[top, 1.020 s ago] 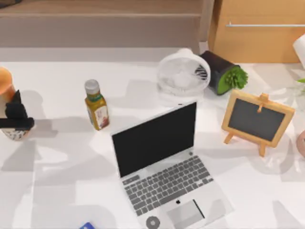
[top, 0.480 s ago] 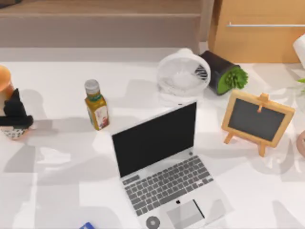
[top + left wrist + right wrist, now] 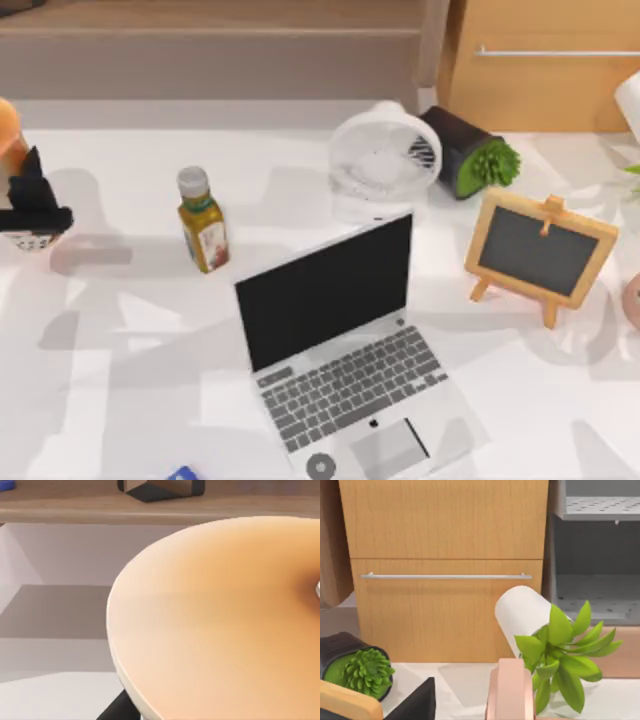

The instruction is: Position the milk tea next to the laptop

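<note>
White counter (image 3: 130,400), wood cabinets behind. Left end effector (image 3: 32,205) clenched on milk tea (image 3: 10,150), cup within its fingers at far left edge. Laptop (image 3: 345,340) well off toward centre; bottle (image 3: 203,220) between. Risk: cup clips bottle during carry, or slips from tilted hold.

left pincer (image 3: 33,205): matte black | angular, pointed fingers | flat black crossbar | no markings

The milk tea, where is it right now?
In the top view the milk tea sits at the table's far left edge, gripped by the left claw, left of the bottle and well away from the laptop.
</note>
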